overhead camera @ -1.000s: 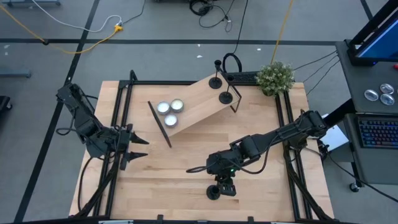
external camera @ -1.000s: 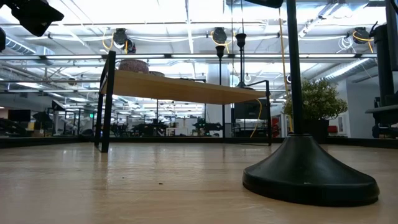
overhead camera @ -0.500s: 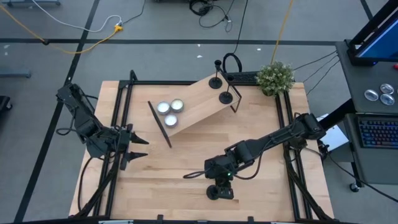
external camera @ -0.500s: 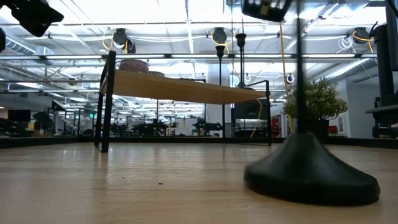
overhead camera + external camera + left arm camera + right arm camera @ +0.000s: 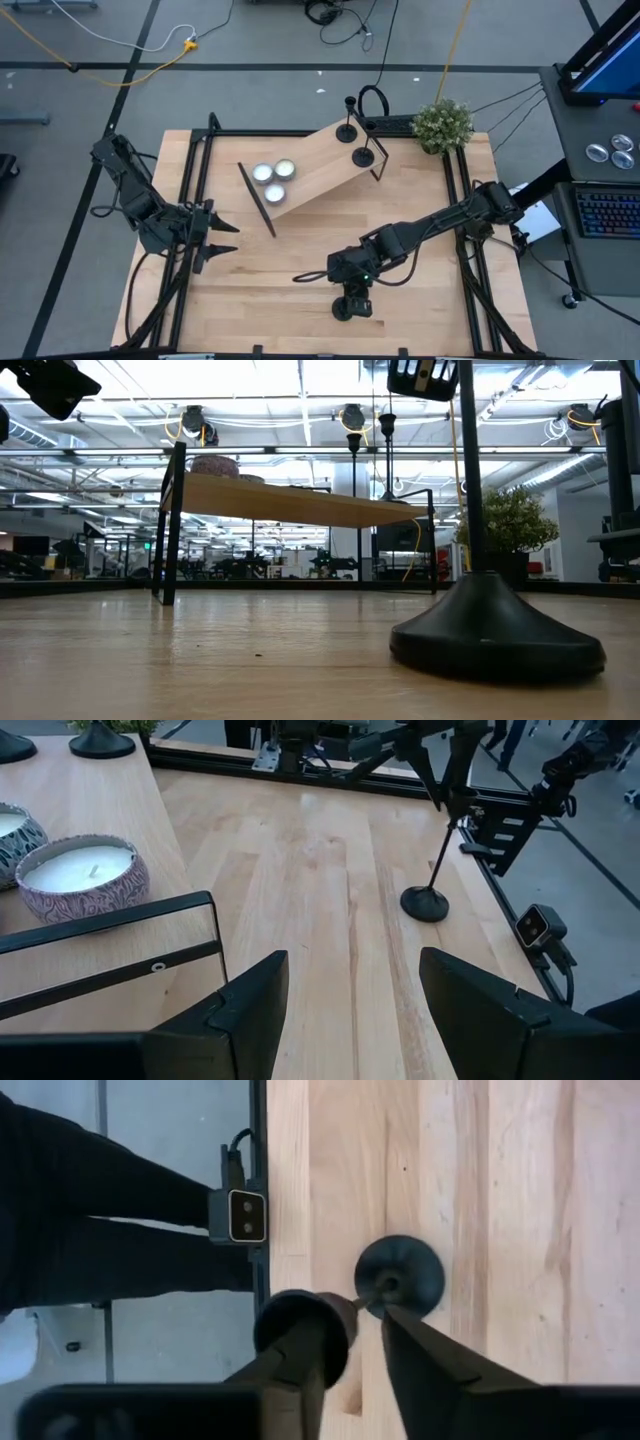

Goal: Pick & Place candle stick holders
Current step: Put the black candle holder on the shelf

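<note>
One black candle stick holder (image 5: 345, 308) stands near the table's near edge, its round base (image 5: 497, 640) flat on the wood. My right gripper (image 5: 362, 1318) reaches down over it and is closing on its thin stem. Two more candle stick holders (image 5: 347, 130) (image 5: 362, 155) stand by their bases on the far end of a raised, tilted wooden board (image 5: 315, 165). My left gripper (image 5: 215, 240) waits open at the table's left side, nothing between its fingers (image 5: 250, 1010). My right gripper is closing on the holder's stem (image 5: 368, 1300) with its two fingers, high up just below the small cup (image 5: 300, 1330). The fingers slant down from the table's far right and lie across the stem. The holder stands upright with its base (image 5: 400, 1275) on the table.
Three tealight candles (image 5: 270, 175) sit on the board's lower left part. A potted plant (image 5: 442, 122) stands at the far right corner. A small camera (image 5: 245, 1215) is fixed at the near edge, close to the near holder. Bare wood lies between the two arms.
My right gripper has come down a little over the near candle stick holder. Half a second ago the holder's stem was blurred; it still stands upright with the base on the table.
</note>
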You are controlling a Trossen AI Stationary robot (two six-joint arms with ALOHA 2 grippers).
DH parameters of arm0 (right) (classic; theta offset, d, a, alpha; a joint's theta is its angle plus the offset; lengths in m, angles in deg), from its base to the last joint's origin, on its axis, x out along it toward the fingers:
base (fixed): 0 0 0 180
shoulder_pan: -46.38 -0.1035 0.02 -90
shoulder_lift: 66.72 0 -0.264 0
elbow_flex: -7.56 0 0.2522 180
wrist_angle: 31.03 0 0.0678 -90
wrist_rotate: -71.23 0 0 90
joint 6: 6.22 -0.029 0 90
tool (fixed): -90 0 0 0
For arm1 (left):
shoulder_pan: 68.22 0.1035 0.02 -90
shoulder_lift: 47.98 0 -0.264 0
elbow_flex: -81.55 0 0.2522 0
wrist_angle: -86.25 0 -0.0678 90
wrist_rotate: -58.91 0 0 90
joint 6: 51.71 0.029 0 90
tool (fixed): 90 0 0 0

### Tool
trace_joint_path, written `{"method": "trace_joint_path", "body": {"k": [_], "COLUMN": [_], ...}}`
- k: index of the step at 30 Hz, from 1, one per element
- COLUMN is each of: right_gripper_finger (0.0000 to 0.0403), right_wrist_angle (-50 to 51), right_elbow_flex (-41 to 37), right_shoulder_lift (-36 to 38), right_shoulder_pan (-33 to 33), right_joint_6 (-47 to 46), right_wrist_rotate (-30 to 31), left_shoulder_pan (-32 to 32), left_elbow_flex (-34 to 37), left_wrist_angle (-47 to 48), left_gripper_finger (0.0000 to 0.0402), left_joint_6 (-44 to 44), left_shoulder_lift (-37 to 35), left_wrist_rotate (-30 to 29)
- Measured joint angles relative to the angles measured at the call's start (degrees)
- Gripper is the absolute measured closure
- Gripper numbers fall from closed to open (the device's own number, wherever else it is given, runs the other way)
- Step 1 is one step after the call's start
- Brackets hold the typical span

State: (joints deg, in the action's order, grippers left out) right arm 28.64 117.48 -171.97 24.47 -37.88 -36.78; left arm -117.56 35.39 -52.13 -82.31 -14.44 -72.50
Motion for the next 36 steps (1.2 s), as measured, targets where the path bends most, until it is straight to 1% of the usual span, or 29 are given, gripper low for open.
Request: {"method": "trace_joint_path", "body": {"k": [5,7,13,19,23,27,32,36], "right_gripper_finger": [0.0374,0.039,0.0393,0.0399,0.04,0.04,0.04,0.04], "right_wrist_angle": [-1.44,-0.83,-0.94,0.22,2.18,9.88,20.27,24.29], "right_elbow_flex": [-2.06,-2.36,-2.32,-0.4,2.67,7.38,18.38,25.83], "right_shoulder_lift": [0.26,0.48,0.52,3.35,7.06,8.77,9.67,9.32], "right_shoulder_pan": [0.2,0.27,0.84,2.27,4.06,5.86,9.06,12.88], "right_joint_6": [-0.37,-0.17,-0.17,-0.29,-0.25,0.52,5.06,9.83], "right_wrist_rotate": [-0.14,0.28,0.15,-0.17,0.53,4.95,12.44,15.22], "left_shoulder_pan": [0.02,0.0,0.02,0.01,0.02,0.02,0.02,0.02], "left_elbow_flex": [0.0,0.0,0.0,0.0,0.0,0.0,0.0,0.0], "left_wrist_angle": [0.0,-0.01,-0.2,-0.22,-0.28,-0.35,-0.33,-0.31], "left_gripper_finger": [0.0169,0.017,0.017,0.017,0.0169,0.0169,0.0169,0.0169], "left_joint_6": [-0.17,-0.23,-0.4,-0.7,-0.84,-1.11,-0.96,-0.83], "left_shoulder_lift": [0.0,0.0,0.02,0.02,0.09,0.09,0.09,0.09], "left_wrist_rotate": [-0.02,-0.02,-0.02,-0.06,-0.04,-0.07,-0.07,-0.09]}}
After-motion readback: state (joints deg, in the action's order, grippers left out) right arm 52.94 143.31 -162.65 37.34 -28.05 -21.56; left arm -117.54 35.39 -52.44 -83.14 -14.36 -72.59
